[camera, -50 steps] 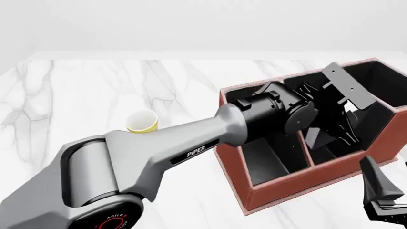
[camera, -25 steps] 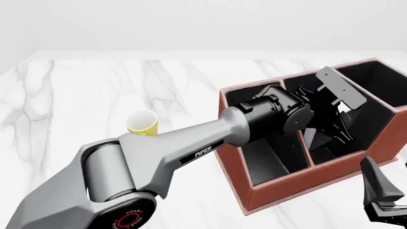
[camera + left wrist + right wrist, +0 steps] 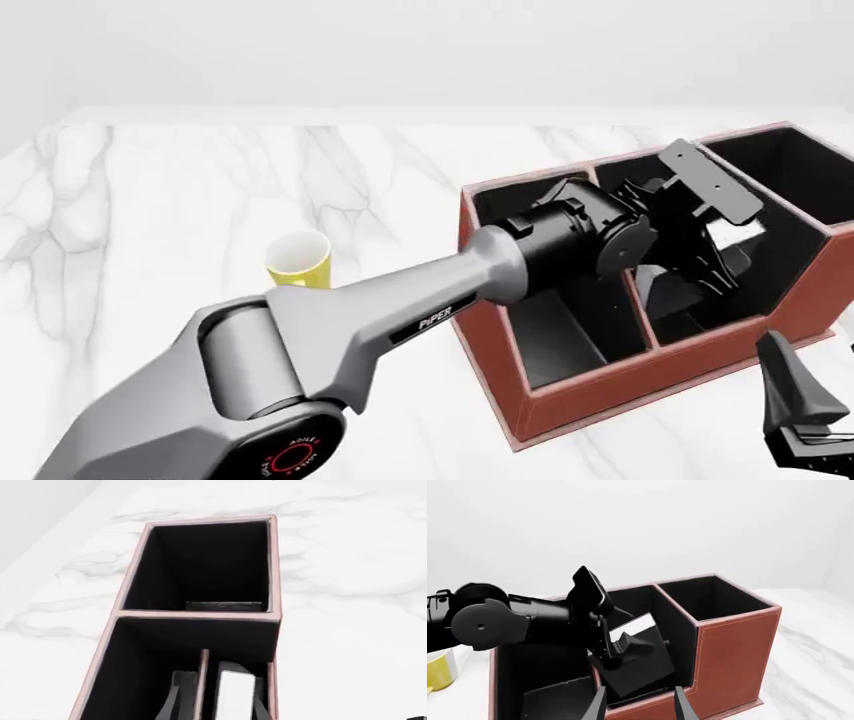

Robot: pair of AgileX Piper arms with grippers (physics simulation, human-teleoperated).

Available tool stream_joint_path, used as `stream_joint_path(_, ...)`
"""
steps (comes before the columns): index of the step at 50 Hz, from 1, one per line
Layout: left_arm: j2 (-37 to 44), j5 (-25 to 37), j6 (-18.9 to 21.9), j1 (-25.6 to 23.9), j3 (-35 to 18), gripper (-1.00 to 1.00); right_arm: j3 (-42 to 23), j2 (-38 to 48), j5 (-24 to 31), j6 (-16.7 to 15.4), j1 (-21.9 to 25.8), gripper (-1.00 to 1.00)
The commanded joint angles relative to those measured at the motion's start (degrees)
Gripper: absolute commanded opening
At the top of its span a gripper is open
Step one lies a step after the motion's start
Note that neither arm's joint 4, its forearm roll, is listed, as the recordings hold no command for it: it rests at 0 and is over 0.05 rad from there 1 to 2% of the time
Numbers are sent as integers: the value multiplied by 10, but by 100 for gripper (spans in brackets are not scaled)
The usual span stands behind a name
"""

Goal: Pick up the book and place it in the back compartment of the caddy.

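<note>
The reddish-brown caddy (image 3: 601,400) stands at the right of the table. My left gripper (image 3: 697,272) reaches down into its middle compartment. The black book (image 3: 640,665) leans tilted inside that compartment, white page edges (image 3: 731,238) up. In the left wrist view the book (image 3: 235,695) sits between the fingers, with a gap showing between it and one finger (image 3: 179,700), so the gripper reads as open. The caddy's far end compartment (image 3: 200,565) holds only a dark floor. My right gripper (image 3: 801,420) hovers open at the caddy's near right corner, holding nothing.
A yellow mug (image 3: 298,260) stands on the marble table left of the caddy, partly behind my left arm. The caddy's near-left section (image 3: 561,340) is one open, empty compartment. The left arm's long grey link crosses the table's middle.
The left arm's elbow and shoulder link have risen and swung right. The wrist has shifted slightly left, and more of the book's white page edge now shows. The right arm is still.
</note>
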Motion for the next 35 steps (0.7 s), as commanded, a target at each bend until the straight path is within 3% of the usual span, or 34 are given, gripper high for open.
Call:
stream_joint_path(1, 19, -7, -9, 7, -7, 100, 0, -2, 2, -1, 0, 100)
stream_joint_path(17, -17, -33, -17, 9, 35, 100, 0, 1, -1, -2, -1, 100)
stream_joint_path(24, -73, -59, -29, 3, 89, 100, 0, 5, -5, -2, -1, 100)
stream_joint_path(26, -90, -66, -26, 3, 108, 100, 0, 28, -28, -3, -1, 100)
stream_joint_path(35, -168, -63, -11, 3, 161, 100, 0, 22, -22, -5, -2, 100)
